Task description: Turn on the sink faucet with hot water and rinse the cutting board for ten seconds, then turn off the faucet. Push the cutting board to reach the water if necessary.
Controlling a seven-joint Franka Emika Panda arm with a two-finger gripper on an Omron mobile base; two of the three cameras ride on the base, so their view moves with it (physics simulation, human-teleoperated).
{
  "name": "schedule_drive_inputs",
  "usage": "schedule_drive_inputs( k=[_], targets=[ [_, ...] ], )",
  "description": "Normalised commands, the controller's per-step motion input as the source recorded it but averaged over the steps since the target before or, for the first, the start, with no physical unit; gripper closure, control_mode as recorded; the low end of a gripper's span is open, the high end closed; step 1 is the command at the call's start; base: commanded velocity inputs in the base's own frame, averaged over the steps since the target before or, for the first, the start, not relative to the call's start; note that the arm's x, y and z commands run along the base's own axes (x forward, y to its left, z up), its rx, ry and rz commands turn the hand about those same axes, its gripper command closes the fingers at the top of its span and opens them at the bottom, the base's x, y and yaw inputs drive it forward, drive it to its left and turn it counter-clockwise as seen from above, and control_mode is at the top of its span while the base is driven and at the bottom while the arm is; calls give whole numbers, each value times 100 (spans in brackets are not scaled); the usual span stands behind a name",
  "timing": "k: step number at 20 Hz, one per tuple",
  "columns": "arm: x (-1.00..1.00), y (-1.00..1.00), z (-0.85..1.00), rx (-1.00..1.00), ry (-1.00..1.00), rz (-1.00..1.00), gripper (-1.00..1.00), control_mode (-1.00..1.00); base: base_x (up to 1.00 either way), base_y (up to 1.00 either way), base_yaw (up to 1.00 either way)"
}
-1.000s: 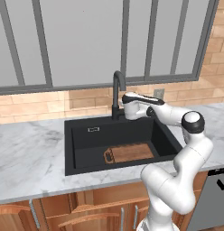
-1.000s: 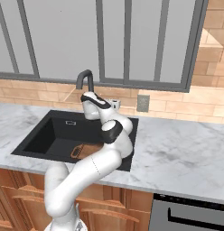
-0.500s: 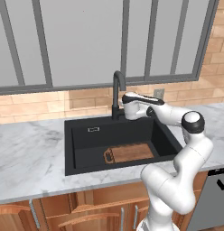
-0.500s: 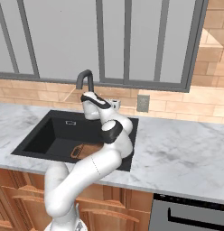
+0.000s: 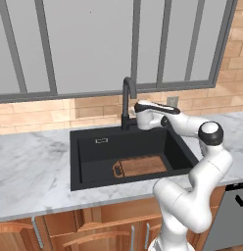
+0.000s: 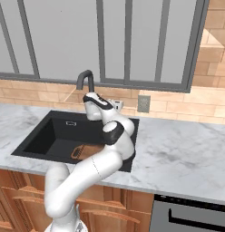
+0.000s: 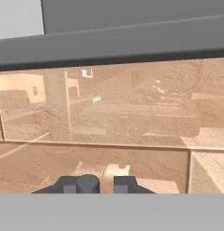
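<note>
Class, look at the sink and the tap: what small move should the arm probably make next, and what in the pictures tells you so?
Probably nudge the faucet lever toward on: the gripper sits at the faucet's base, no water runs, and the cutting board lies dry in the sink.

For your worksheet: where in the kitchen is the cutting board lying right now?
The cutting board lies flat on the floor of the black sink, toward the front right of the basin in the left base view, its dark handle end pointing left, well forward of the faucet.
</note>
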Motion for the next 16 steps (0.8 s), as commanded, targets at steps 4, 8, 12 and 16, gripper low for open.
schedule_drive_inputs(
  k=[4, 8, 12, 16],
  targets=[
    [0, -55, 0, 0, 2, 0, 100, -100, 0, 0, 0],
    [0, -61, 0, 0, 1, -1, 100, -100, 0, 0, 0],
    [0, -54, 0, 0, 3, -1, 100, -100, 0, 0, 0],
    [0, -49, 0, 0, 4, -1, 100, -100, 0, 0, 0]
  ],
)
